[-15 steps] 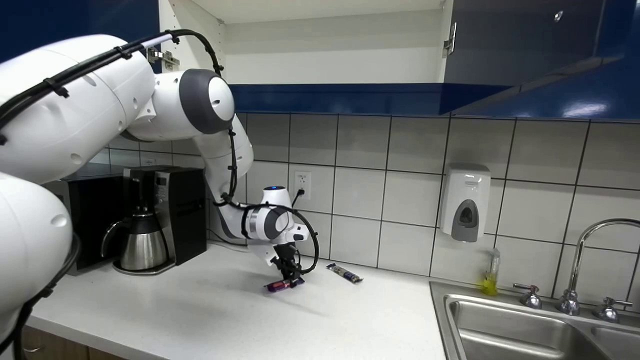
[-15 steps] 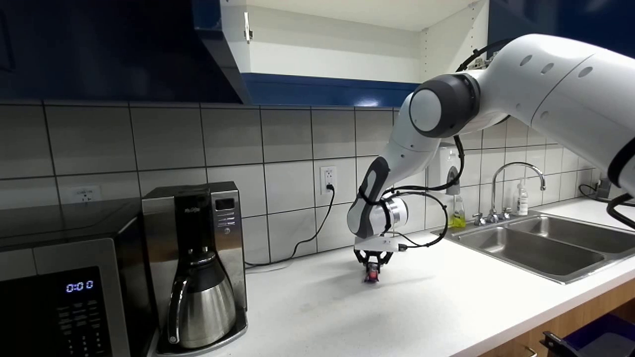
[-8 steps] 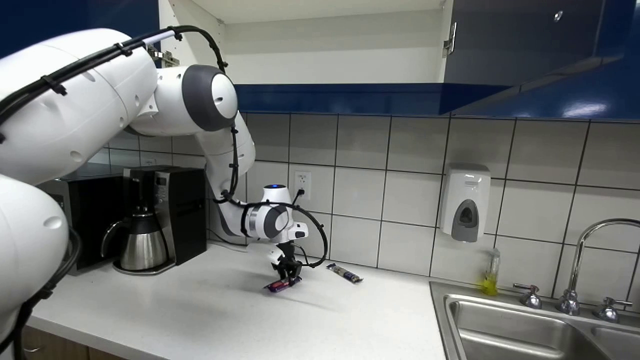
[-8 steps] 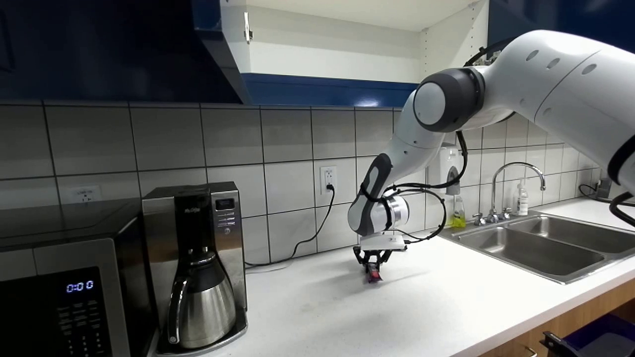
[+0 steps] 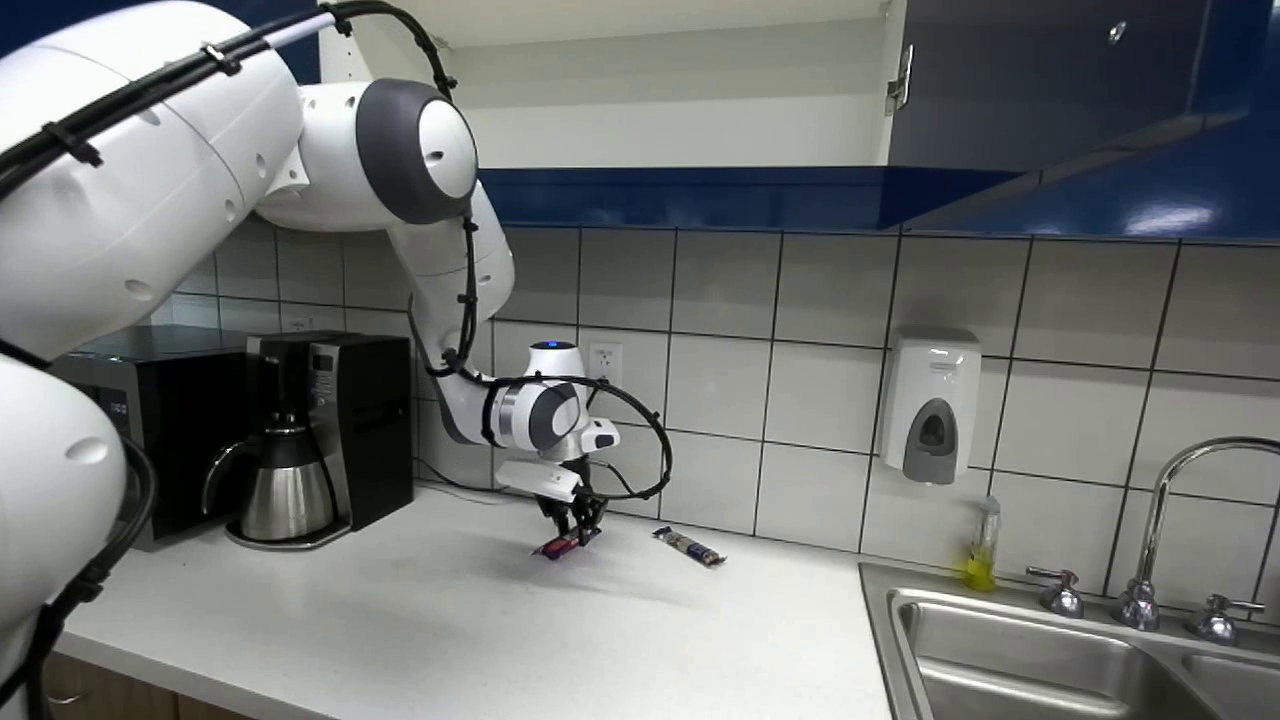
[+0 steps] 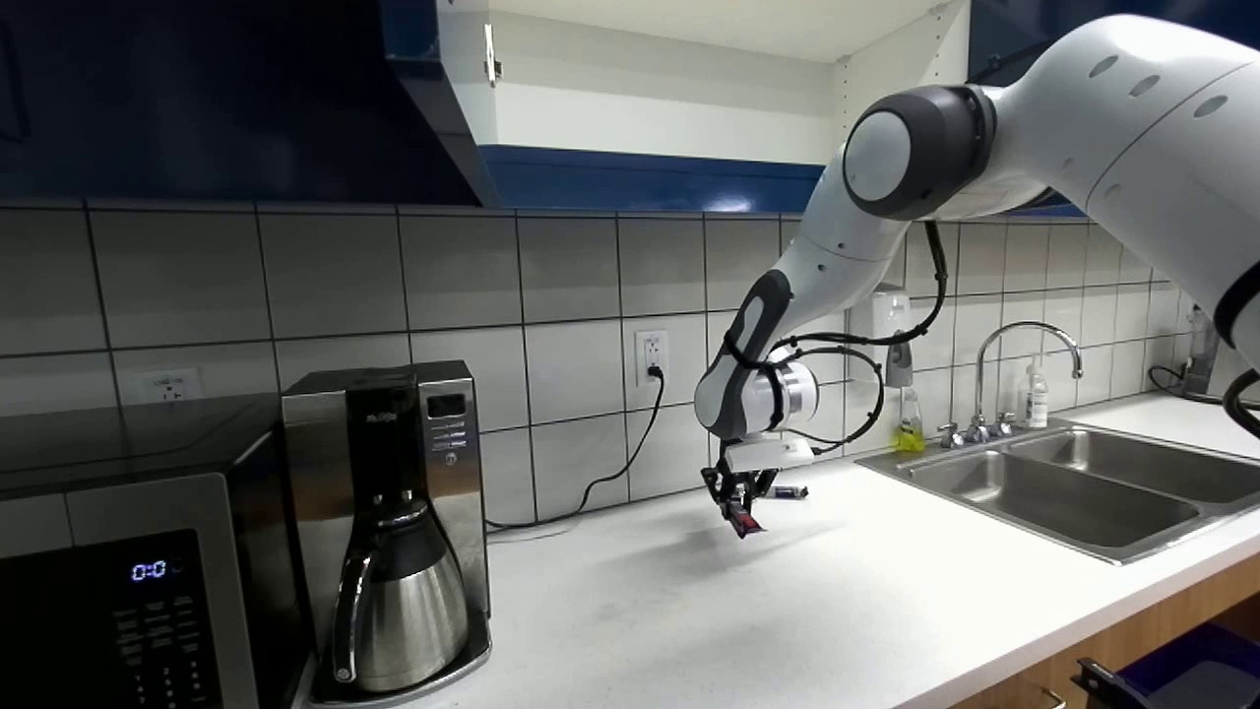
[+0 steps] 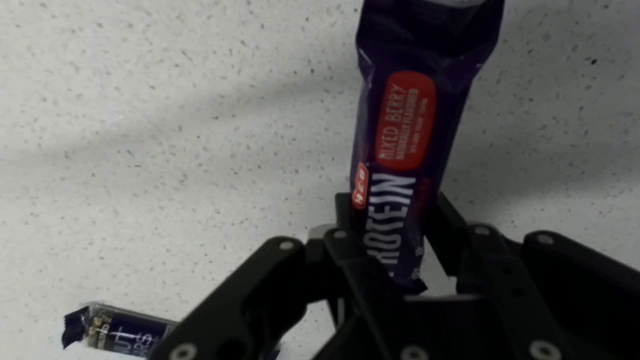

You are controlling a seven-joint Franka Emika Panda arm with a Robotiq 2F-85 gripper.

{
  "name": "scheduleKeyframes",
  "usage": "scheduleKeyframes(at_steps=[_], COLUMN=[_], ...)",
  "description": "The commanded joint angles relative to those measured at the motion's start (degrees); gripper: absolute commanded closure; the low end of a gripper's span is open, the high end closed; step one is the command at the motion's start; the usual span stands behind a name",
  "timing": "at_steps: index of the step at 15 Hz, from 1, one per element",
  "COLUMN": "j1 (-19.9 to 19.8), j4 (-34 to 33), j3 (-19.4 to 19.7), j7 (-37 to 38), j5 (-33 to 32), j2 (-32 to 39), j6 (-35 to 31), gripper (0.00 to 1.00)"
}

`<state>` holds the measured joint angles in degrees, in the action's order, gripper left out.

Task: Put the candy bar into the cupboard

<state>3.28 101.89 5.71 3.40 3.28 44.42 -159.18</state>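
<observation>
One candy bar [image 7: 412, 120] is now lifted off the desk [image 6: 689, 630], gripped in the claw [image 7: 393, 215]; pick looks done, carry to the cupboard [image 5: 680, 196] is still needed.

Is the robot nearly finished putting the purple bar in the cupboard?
Not yet. Done: the cupboard is open, and the wrist view shows the gripper shut on the candy bar. In hand: the candy bar seems to hang just above the counter, well below the cupboard. Left: raise it up there, set it inside and let go.
</observation>
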Motion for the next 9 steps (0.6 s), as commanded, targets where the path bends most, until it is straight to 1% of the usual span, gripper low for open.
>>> scheduleKeyframes(at_steps=[1,9], j1=[-3.43,-4.63], j4=[4.51,12.21], j3=[-3.36,-3.22], j7=[-5.37,-9.58], j5=[-1.79,-4.81], j2=[-5.90,-12.93], j6=[1.41,0.81], gripper=[0.85,0.85])
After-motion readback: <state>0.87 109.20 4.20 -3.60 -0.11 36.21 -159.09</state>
